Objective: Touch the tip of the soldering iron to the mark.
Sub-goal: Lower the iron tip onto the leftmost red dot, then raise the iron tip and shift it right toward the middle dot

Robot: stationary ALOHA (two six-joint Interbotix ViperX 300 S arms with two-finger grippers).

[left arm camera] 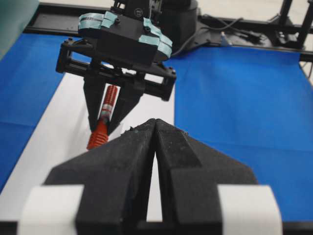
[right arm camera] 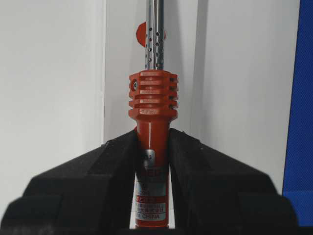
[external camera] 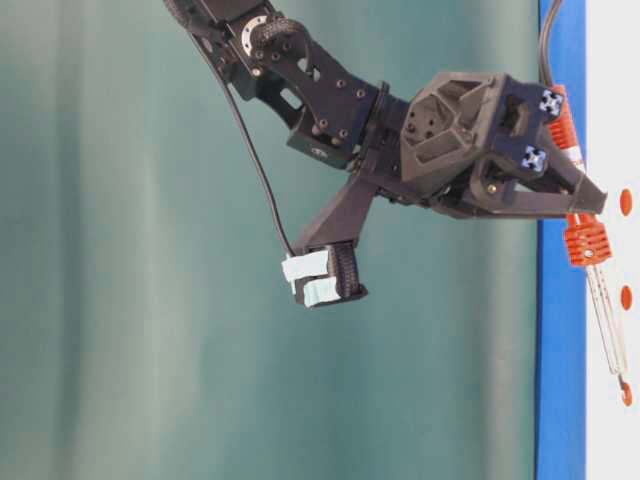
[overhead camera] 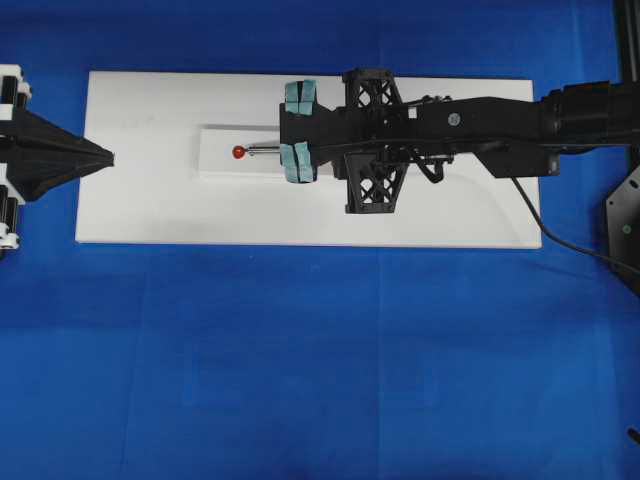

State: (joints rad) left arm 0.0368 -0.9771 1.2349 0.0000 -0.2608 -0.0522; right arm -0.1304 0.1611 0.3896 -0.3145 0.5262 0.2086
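The right claw (right arm camera: 152,147) grips the soldering iron (right arm camera: 151,122); its tip (overhead camera: 248,152) seems at the mark (overhead camera: 238,152), contact unconfirmed. The left claw (left arm camera: 155,147) sits clenched, empty.

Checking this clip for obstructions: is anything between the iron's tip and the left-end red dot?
Nothing visible. The right pincer holds the soldering iron, and its tip sits right beside the mark on the white block. Actual contact cannot be told.
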